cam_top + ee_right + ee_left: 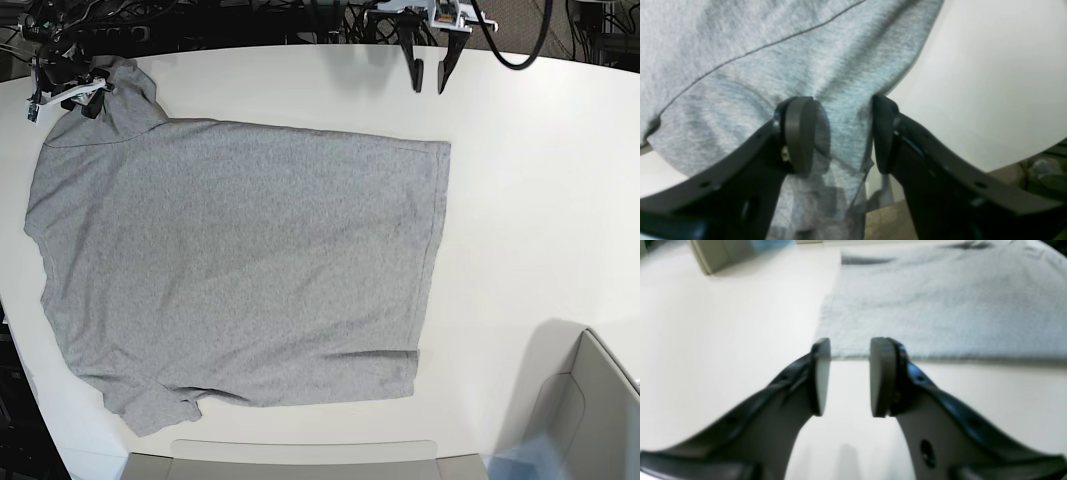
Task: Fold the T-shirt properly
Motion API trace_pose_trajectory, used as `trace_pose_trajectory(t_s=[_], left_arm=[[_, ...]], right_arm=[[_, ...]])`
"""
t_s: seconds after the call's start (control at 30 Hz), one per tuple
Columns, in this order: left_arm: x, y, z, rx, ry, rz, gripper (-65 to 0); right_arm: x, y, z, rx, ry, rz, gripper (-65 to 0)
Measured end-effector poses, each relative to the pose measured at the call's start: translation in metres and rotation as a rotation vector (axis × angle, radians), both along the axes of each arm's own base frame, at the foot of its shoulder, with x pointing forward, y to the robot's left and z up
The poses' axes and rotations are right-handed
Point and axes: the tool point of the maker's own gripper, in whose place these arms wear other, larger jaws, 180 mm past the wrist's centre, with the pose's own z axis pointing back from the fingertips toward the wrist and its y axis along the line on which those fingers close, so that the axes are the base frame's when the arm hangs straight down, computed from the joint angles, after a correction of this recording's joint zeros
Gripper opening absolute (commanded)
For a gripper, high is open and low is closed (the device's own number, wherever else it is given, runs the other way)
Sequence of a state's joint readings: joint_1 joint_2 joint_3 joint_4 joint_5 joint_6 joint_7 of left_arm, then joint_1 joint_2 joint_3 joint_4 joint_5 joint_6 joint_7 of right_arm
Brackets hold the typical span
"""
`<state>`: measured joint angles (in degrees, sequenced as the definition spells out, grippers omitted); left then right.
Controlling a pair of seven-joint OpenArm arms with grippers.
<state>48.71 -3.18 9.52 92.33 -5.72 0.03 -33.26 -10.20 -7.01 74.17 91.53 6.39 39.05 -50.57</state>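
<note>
Grey cloth fills most of the white table (540,200): the T-shirt (240,260) lies spread flat, plain side up, with one sleeve at the near-left corner and the other bunched at the far-left corner.

The right gripper (840,133) sits at that far-left sleeve. Its jaws stand apart with sleeve fabric lying between them, the left pad pressing into the cloth, though a firm pinch cannot be confirmed. Past the gripper's right finger lies bare tabletop, and the table edge falls away just beneath it.

The left gripper (850,376) hangs released, jaws parted and empty, above bare table. The shirt's hem edge lies just ahead of its fingertips, not touching them. Nothing stands between this gripper and the cloth.

A pale grey bin (590,410) sits at the table's near-right corner, well apart from both grippers. A flat grey tray edge (290,460) runs along the near side, close to the shirt.
</note>
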Motion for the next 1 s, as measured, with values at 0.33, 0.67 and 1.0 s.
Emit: trace_pose_trajectory(t_s=[0.33, 0.67, 1.0], left_arm=[[0.056, 0.038, -0.013, -0.456, 0.341, 0.221, -38.2], [0.081, 0.073, -0.034, -0.623, 0.508, 0.258, -38.3], [0.078, 0.04, -0.058, -0.657, 0.589, 0.186, -38.2]], right_arm=[[0.001, -0.004, 0.001, -0.014, 0.01, 0.005, -36.5], [0.0, -0.009, 0.002, -0.026, 0.023, 0.008, -36.5], [0.0, -0.008, 0.002, -0.026, 0.031, 0.011, -36.5]])
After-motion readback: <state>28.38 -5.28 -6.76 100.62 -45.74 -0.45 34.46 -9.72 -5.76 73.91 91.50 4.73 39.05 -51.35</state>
